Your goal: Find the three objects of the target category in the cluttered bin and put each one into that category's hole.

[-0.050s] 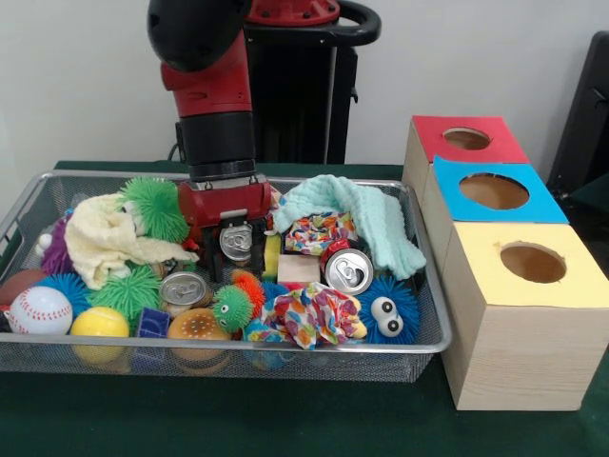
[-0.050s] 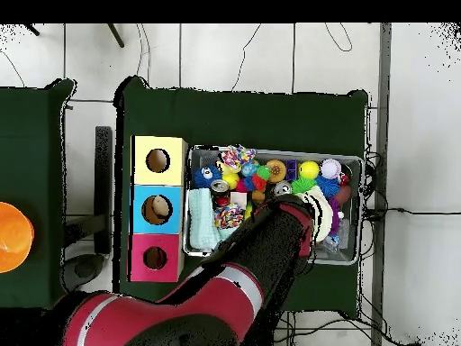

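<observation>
I've got the gripper (image 1: 236,249) open around a can (image 1: 236,242) in the bin (image 1: 419,345) clutter. My worry is that the grip may turn out shallow: a fast swing toward the boxes (image 1: 519,314) could drop it.

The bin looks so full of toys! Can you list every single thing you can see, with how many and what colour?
Wire bin: 1, silver mesh, on the green table.
Cans: 3, silver; all lying in the bin.
Spiky balls: several; green, blue, purple, orange.
Baseball: 1, white, front left corner.
Yellow ball: 1, beside the baseball.
Burger toy: 1, orange-brown, front.
Cloths: mint at back right, cream at left, two multicoloured.
Boxes with holes: 3 wooden; red, blue, yellow tops, right of the bin.
Orange object: 1, overhead view's left edge.
Gripper: 1, red and black, open around a can.
</observation>
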`<state>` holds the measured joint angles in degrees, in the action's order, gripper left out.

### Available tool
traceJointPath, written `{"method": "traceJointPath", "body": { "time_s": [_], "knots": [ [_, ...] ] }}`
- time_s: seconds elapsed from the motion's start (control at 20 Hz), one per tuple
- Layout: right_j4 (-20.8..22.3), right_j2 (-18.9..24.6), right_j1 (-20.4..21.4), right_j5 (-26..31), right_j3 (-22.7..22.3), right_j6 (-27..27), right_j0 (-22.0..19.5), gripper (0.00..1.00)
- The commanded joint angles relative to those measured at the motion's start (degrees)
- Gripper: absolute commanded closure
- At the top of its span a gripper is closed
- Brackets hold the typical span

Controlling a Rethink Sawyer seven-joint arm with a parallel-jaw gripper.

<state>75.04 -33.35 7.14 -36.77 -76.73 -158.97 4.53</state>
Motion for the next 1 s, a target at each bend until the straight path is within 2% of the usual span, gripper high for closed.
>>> {"method": "traceJointPath", "body": {
  "time_s": [0.05,0.2,0.4,0.7,0.75,0.85,0.9,1.0],
  "knots": [
    [2.6,10.0,-2.3,-0.9,0.8,-8.1,0.7,0.00],
    [2.7,10.7,-1.7,-2.0,0.5,-8.3,0.4,0.00],
    [0.6,12.3,0.0,-4.7,-0.6,-5.6,-1.4,0.00],
    [-5.0,12.4,0.4,-2.7,-0.9,4.0,-3.3,0.00],
    [-7.8,12.5,0.4,-3.0,-1.3,7.4,-4.2,0.00],
    [-9.9,12.5,0.4,-3.9,-1.7,9.2,-4.9,0.00],
    [-10.9,12.6,0.4,-4.3,-1.9,10.1,-5.3,1.00],
    [-12.3,12.6,0.4,-5.5,-1.9,10.8,-6.0,1.00]
  ]
}}
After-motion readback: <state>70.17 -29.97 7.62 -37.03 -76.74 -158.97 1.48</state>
